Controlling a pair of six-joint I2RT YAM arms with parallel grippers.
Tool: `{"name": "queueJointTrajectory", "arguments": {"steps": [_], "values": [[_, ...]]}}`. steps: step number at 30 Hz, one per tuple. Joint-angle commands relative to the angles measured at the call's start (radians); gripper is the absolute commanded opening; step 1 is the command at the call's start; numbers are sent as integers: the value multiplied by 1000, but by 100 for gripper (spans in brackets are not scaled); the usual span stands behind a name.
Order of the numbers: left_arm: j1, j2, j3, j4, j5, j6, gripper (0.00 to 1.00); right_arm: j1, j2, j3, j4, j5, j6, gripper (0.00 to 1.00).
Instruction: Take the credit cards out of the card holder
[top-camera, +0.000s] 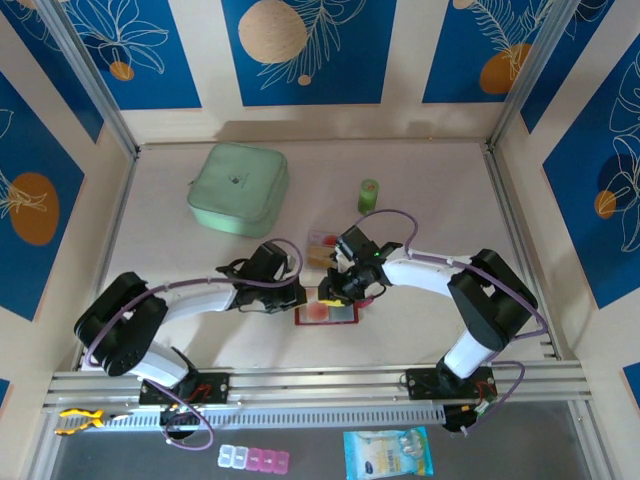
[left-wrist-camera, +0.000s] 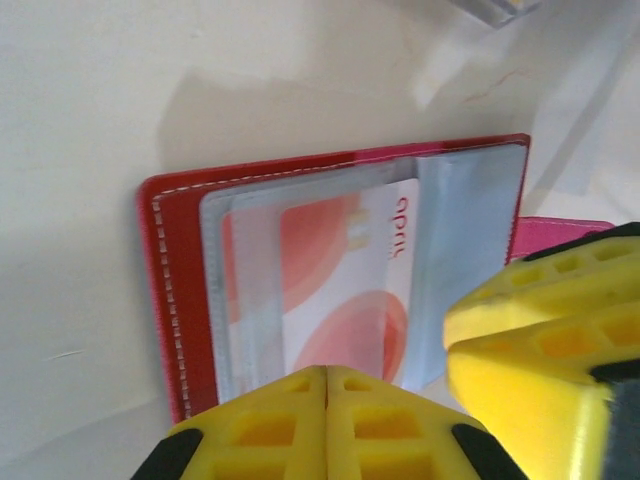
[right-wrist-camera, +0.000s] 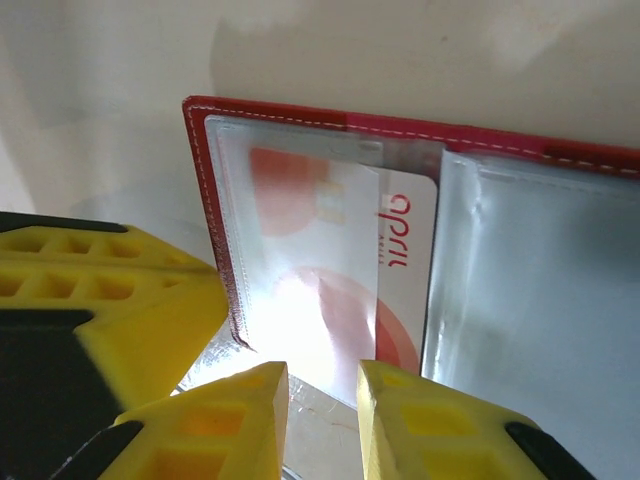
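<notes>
Currently the card holder (left-wrist-camera: 180, 290) pockets one credit card (left-wrist-camera: 340, 290); left claw (left-wrist-camera: 327, 395) closed, right claw (right-wrist-camera: 322, 400) narrowly parted.

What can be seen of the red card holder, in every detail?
The card holder lies open and flat on the table. Its cover is red, leather-like, with pale stitching along the edge; inside are clear, shiny plastic pockets. A red-and-white card sits in one pocket, its end sticking out. The shut left gripper is at the holder's edge; the right gripper, jaws slightly apart, is at the card's edge.
</notes>
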Motion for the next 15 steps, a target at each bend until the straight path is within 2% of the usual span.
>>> {"name": "queueJointTrajectory", "arguments": {"steps": [1,15], "values": [[-14,29,25,11,39,14,6,-4,16,-5,-27,-2,-7,27],[-24,89,59,-114,-11,54,1,-3,77,-15,-18,0,-10,27]]}}
